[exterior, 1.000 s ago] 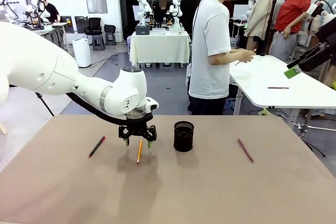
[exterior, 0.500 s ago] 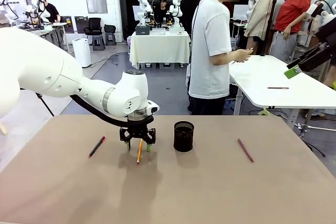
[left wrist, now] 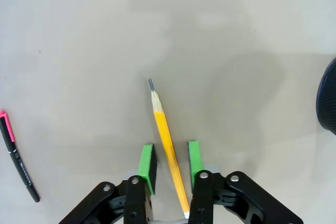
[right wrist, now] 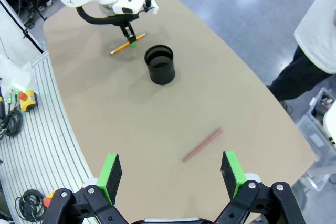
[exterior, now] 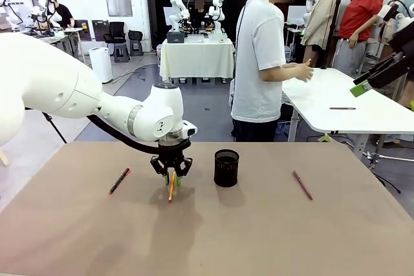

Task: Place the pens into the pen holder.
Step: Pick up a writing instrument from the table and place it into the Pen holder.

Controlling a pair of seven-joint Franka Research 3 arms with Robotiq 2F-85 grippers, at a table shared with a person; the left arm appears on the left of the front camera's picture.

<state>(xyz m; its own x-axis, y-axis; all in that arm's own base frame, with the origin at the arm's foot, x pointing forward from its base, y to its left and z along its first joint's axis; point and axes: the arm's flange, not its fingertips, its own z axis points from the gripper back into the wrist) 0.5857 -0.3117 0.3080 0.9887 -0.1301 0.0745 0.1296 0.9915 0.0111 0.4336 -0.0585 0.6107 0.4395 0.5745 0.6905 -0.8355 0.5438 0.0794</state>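
Tan table: left fingers straddle partly hidden yellow pencil, gaps both sides; right fingers wide.

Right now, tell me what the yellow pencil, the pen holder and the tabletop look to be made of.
The yellow pencil: wood under smooth yellow-orange paint; the sharpened cone shows pale bare wood and a dark lead tip. The pen holder: probably black metal mesh, matte; its wall looks finely perforated. The tabletop: smooth matte tan surface without grain, perhaps laminate.
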